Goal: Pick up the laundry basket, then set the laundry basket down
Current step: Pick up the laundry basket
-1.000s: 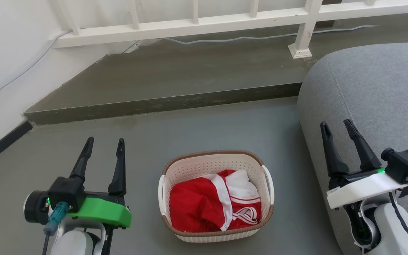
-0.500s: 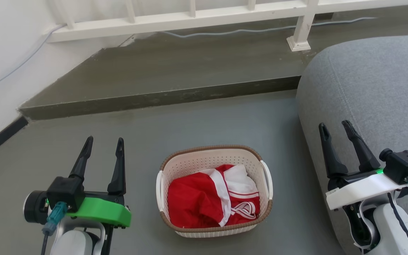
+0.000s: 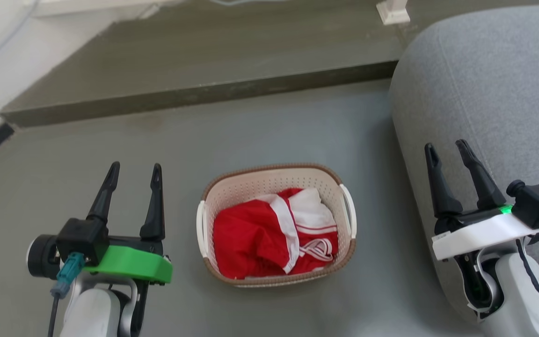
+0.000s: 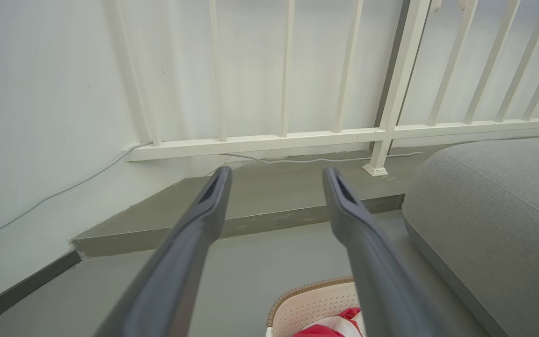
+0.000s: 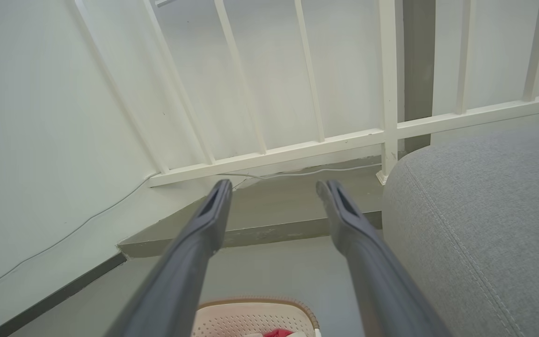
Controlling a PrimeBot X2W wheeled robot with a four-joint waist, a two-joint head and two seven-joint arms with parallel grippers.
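The laundry basket (image 3: 269,180) stands on the grey floor in the middle of the head view, cream-white and perforated with a brown rim and white side handles. Red and white clothing (image 3: 272,231) lies inside it. My left gripper (image 3: 134,169) hangs open to the left of the basket, apart from it. My right gripper (image 3: 447,149) is open to the basket's right, in front of the sofa. The left wrist view catches the basket's far rim (image 4: 314,302) low between the open fingers (image 4: 194,234). A strip of that rim (image 5: 251,316) also sits at the bottom of the right wrist view.
A grey sofa (image 3: 494,93) fills the right side, close to my right arm. A raised concrete step (image 3: 194,61) runs across behind the basket. A white railing (image 4: 297,135) and a cable (image 4: 54,192) line the wall beyond. Bare floor lies around the basket.
The head camera has tilted down, so the whole scene has slid up and the railing has mostly left the frame. Both grippers stay open and the basket has not moved on the floor.
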